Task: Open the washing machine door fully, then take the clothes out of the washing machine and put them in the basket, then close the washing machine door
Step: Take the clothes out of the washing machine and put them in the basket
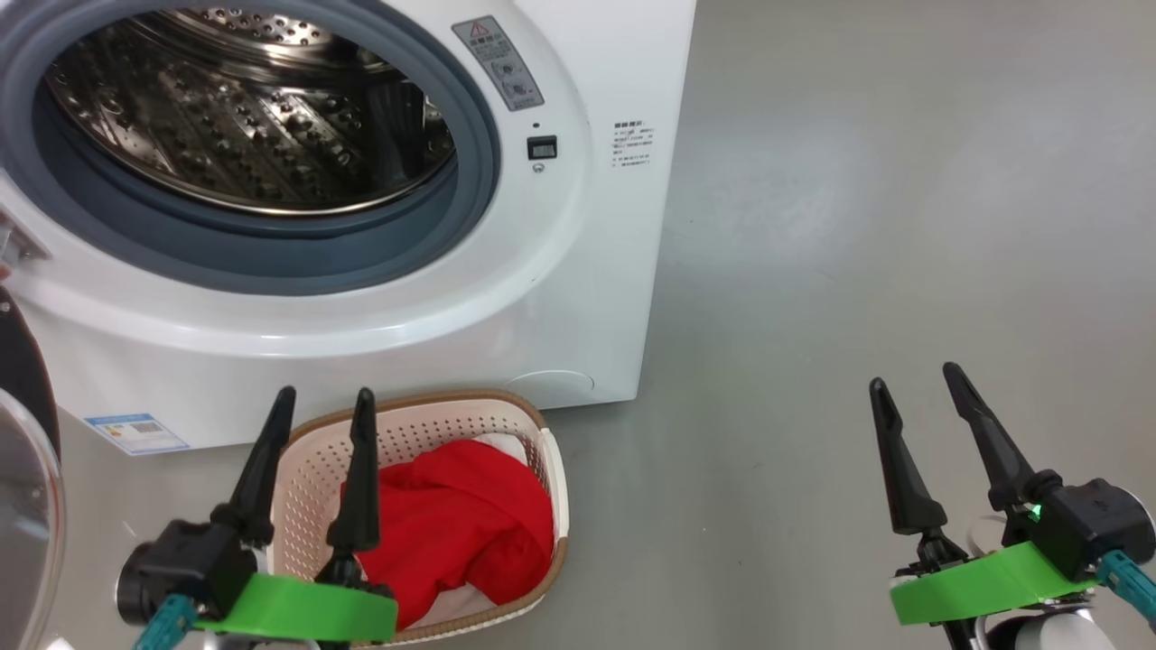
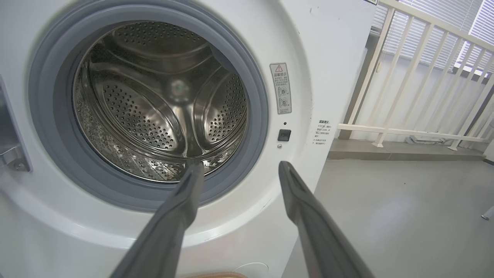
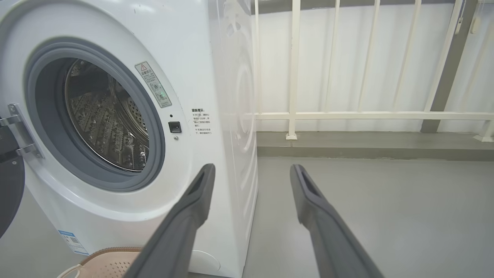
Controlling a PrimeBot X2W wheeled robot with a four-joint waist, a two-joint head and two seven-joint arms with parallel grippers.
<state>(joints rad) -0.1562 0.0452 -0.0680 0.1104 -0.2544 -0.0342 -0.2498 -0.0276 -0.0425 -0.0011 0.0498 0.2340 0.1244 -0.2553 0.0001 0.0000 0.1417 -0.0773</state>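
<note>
Down at the front of the washing machine (image 1: 560, 298) now, big and white on the grey floor (image 1: 858, 226). Swung wide open at the far left edge of the head view, the door (image 1: 20, 487), just a sliver of black rim and clear glass showing. Inside the grey rubber ring (image 1: 479, 181), bare shiny perforated steel all round the drum (image 1: 244, 117).

And there in the basket (image 1: 424, 417), the clothes (image 1: 461, 524): a red bundle with a bit of white peeking out at top and bottom, settled well inside the brown rim. Basket itself on the floor, just in front of the foot of the machine, below the drum opening and to the right of the blue label (image 1: 135, 433).

Now the left tool (image 1: 325, 394), low at the left, hanging over the near left side of the basket, fingers spread wide, gripping nothing, pointing toward the machine. From its wrist, aimed at the lower edge of the drum opening and the small black latch slot (image 2: 284, 135).

Over to the right tool (image 1: 912, 376), well off to the right above bare floor, also spread wide, also holding nothing. From its wrist, looking past the machine's right front corner toward a white railing (image 3: 347, 115) at the back.

Grey warning sticker (image 1: 497, 63) up beside the drum opening, small printed text (image 1: 632, 144) to its right.
</note>
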